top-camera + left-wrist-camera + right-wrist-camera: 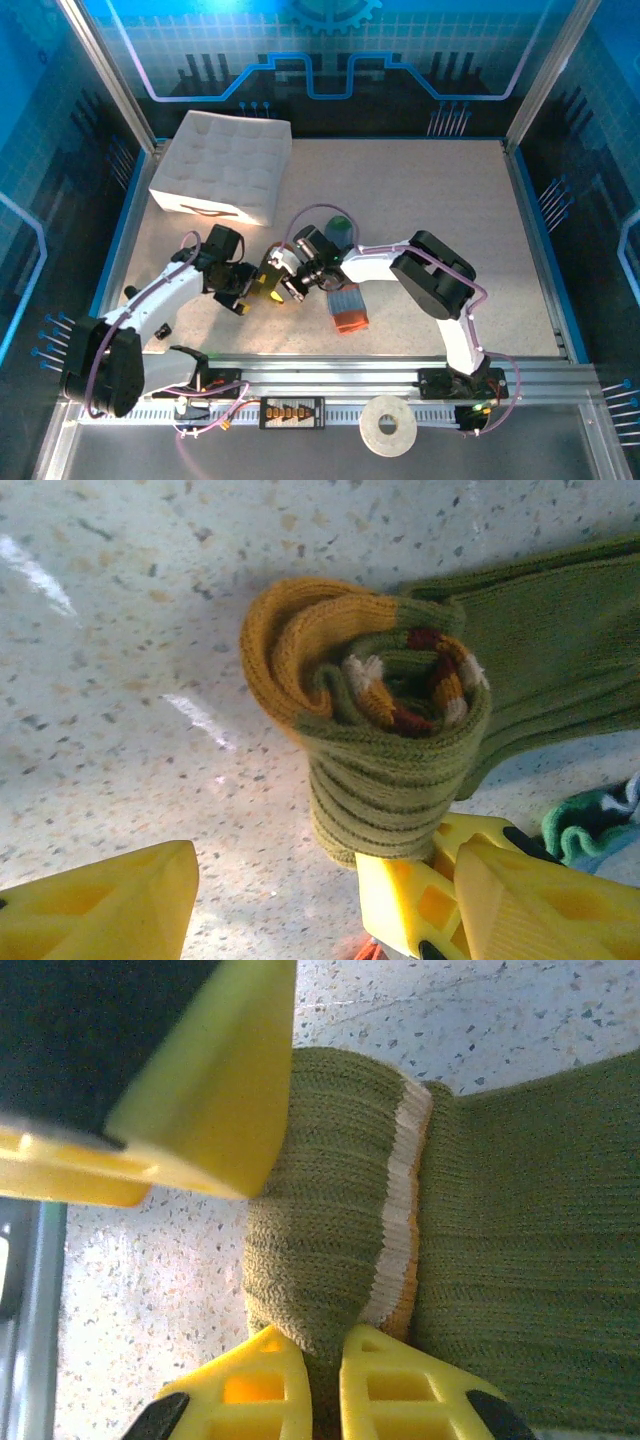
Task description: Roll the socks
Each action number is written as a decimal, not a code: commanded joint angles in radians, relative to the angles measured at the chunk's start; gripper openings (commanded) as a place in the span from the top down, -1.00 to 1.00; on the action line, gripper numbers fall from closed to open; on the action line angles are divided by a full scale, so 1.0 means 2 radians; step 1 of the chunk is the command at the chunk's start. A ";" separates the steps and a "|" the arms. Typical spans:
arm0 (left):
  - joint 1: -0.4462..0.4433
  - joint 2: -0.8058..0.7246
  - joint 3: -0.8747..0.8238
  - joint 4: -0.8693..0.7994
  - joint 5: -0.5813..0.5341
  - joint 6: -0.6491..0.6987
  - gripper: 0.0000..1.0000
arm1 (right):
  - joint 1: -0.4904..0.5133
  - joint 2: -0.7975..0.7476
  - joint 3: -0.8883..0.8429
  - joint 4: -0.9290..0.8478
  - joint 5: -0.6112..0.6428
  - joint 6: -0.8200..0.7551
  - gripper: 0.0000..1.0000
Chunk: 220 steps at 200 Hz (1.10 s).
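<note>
The right claw [320, 1345] has its yellow fingers set narrow, pinching a fold of the olive green ribbed knit sock [330, 1240]. The knit fills the slim gap between the tips. Just ahead of those tips the sock is wound into a thick roll. Its spiral end, showing the mustard toe and orange, red and white stripes, faces the left claw [330, 855]. That claw stands wide and holds nothing. One of its fingers is well off to one side of the roll, and the other is just beside the right claw's finger at the roll's lower end. The sock's unrolled leg lies flat beyond the roll. Beside the right claw's wrist a blue-grey striped knit sock [347, 300] lies flat on the speckled table [420, 190], orange cuff nearer and green toe farther. Far beyond both claws sits a white quilted box [222, 165].
</note>
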 commanded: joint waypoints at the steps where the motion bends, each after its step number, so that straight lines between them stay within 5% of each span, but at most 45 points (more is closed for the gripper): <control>1: 0.001 0.015 -0.014 0.044 0.014 -0.001 -0.30 | -0.014 0.050 -0.005 -0.116 0.021 0.025 0.95; 71: -0.008 0.102 -0.023 0.065 -0.011 0.012 -0.01 | -0.033 0.081 0.024 -0.138 -0.002 0.034 0.92; 134: -0.039 0.132 -0.024 -0.024 -0.019 -0.016 0.23 | -0.008 -0.025 -0.028 -0.044 0.052 -0.053 0.53; 181: -0.048 0.135 -0.022 -0.042 -0.026 -0.048 0.31 | 0.052 -0.139 -0.148 0.141 0.189 -0.144 0.01; 220: -0.053 0.144 -0.001 -0.054 -0.024 -0.051 0.31 | 0.120 -0.136 -0.173 0.166 0.344 -0.211 -0.11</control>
